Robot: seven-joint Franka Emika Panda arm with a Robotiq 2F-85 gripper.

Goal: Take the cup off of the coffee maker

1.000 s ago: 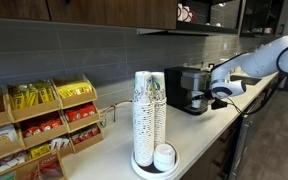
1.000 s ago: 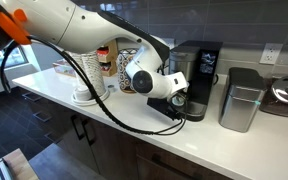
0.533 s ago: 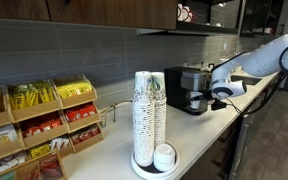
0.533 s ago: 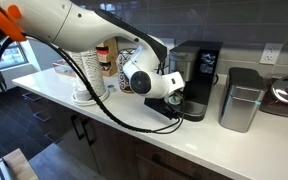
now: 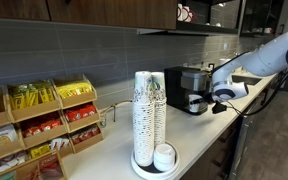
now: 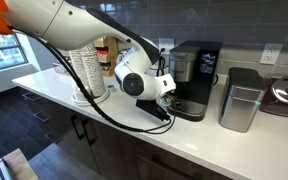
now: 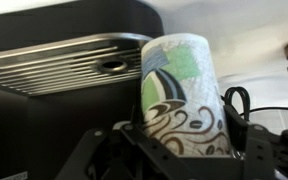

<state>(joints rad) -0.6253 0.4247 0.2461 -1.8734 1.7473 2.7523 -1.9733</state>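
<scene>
My gripper [image 7: 184, 150] is shut on the cup [image 7: 179, 95], a white paper cup with a green and dark swirl print that stands upright between the fingers. The coffee maker's ribbed metal drip tray [image 7: 64, 60] lies just behind the cup. In both exterior views the gripper [image 5: 208, 98] [image 6: 168, 94] is held at the front of the black and silver coffee maker [image 5: 188, 80] [image 6: 197, 68], low over the counter. The cup shows as a small pale shape [image 5: 197, 103] by the fingers in an exterior view and is partly hidden behind the gripper in the other.
Tall stacks of white cups [image 5: 149, 110] and a short stack of lids [image 5: 165, 157] stand on the counter. A snack rack [image 5: 39, 125] is further along. A silver canister [image 6: 242, 100] stands beside the coffee maker. A black cable [image 6: 134, 125] hangs by the counter edge.
My gripper has drawn back a little from the coffee maker's front, with the cup in its fingers.
</scene>
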